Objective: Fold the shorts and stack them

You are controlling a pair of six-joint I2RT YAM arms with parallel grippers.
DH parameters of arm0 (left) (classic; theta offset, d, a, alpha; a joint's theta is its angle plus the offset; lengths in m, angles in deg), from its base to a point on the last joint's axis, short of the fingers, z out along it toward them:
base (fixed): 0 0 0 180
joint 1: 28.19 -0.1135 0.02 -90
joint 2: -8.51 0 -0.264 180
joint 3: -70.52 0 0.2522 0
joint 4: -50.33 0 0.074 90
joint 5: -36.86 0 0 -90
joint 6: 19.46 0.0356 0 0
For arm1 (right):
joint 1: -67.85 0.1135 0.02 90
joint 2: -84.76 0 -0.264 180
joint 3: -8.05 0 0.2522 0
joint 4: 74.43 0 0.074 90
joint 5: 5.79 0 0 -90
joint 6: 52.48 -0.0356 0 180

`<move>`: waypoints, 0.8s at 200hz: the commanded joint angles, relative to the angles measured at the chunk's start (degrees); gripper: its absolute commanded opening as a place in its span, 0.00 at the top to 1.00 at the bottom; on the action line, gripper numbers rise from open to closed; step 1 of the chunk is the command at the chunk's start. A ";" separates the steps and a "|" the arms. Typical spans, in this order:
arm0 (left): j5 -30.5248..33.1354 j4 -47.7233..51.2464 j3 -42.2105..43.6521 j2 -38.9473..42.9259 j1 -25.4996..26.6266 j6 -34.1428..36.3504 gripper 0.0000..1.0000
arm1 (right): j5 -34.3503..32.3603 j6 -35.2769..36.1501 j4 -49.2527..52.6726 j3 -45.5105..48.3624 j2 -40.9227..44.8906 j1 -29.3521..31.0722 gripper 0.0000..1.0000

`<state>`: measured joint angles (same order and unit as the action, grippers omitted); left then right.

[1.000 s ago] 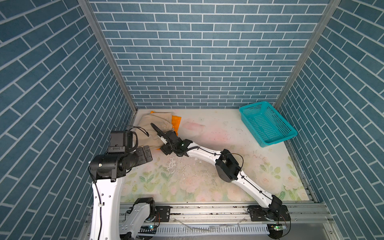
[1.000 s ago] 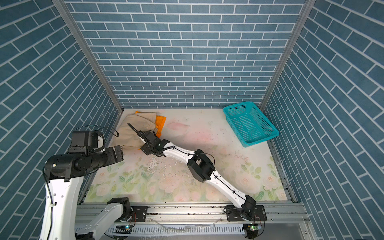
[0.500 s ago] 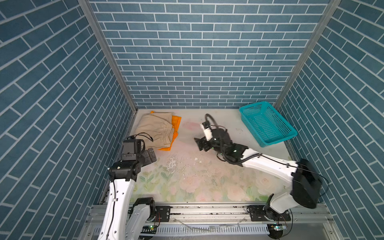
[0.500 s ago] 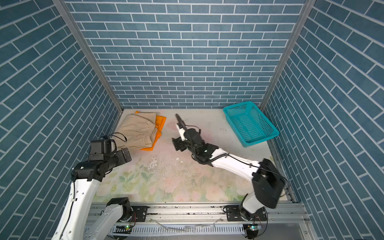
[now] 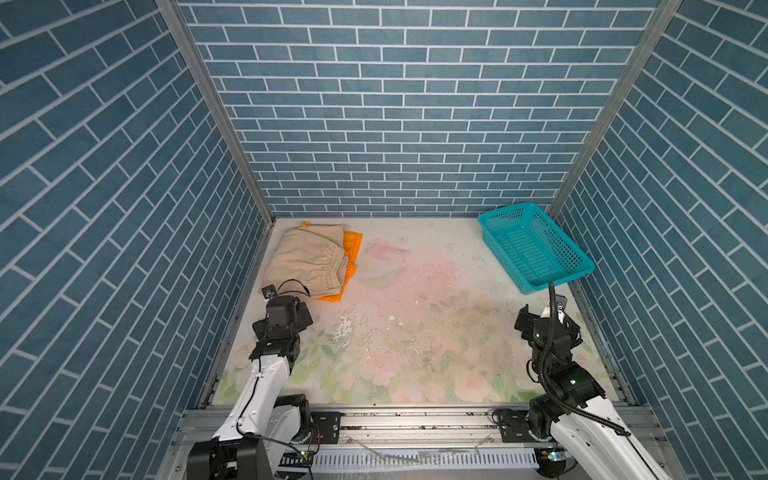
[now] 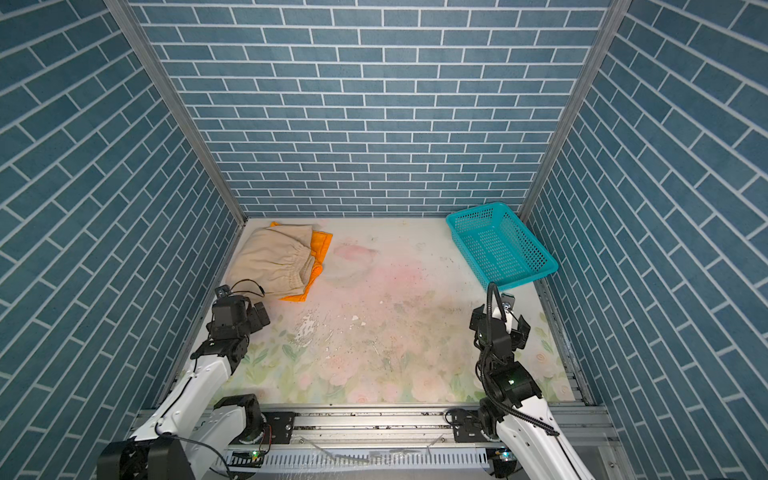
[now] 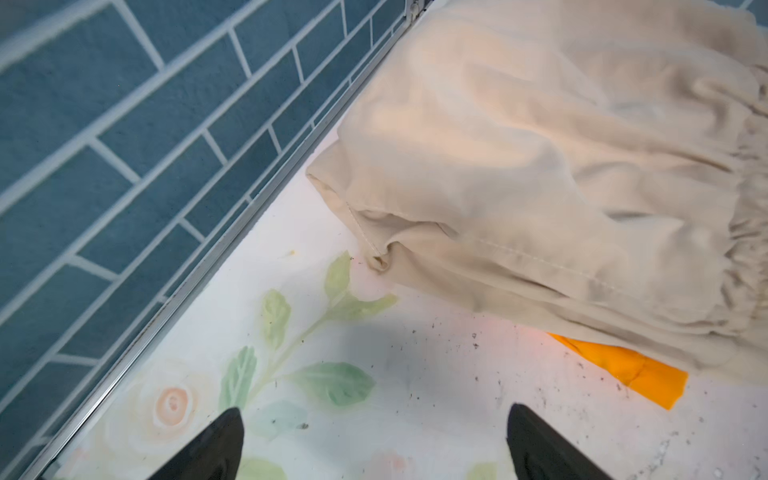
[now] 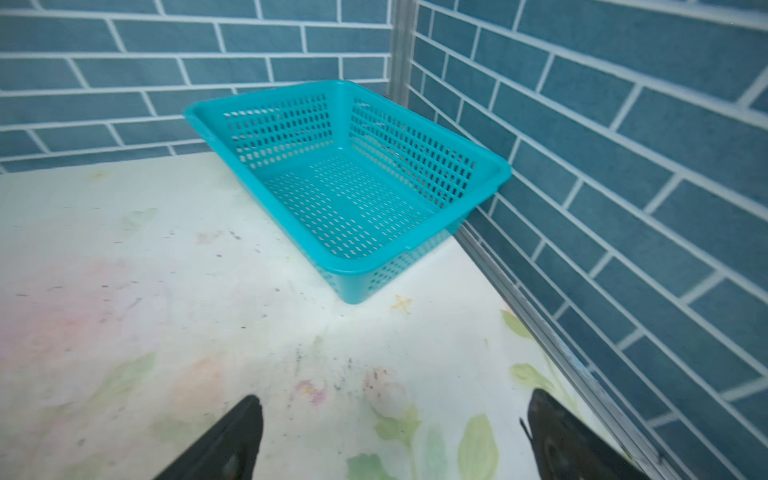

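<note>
My left gripper hung with its jaws spread wide, holding nothing, just short of the stack in the far left corner. There the folded beige shorts lay on top of the orange shorts. On the right, my right gripper stood equally wide and empty near the teal basket.

We record three walls of blue brick-pattern panel with white joints: a back wall and two side walls. They meet at two bare metal corner posts.

Floor: a pale sheet printed with faded roses and green leaves, speckled. The white patches near the middle are perhaps flaked print.

Metal rail along the near edge.

Light even, shadows soft.
</note>
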<state>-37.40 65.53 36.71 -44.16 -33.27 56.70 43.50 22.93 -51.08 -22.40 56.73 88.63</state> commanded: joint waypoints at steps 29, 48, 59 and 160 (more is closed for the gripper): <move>-9.03 -23.64 1.33 -10.08 -0.28 5.93 0.00 | 4.03 5.81 -31.80 3.79 -24.98 -10.63 0.01; -12.80 -29.90 1.41 -14.72 -0.24 6.16 0.00 | 6.95 10.38 -40.71 1.59 -34.99 -12.27 0.01; -13.48 -35.27 1.89 -17.13 -0.18 6.37 0.00 | 11.49 12.05 -47.27 1.51 -39.00 -13.39 0.02; -12.06 -49.86 -2.52 -34.89 7.28 18.18 0.00 | 27.20 13.87 -68.89 -1.17 -60.54 -17.92 0.01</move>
<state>-50.64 18.40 35.29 -79.04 -26.32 71.74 68.68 35.50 -119.10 -20.92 -4.58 71.38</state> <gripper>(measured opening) 0.996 0.989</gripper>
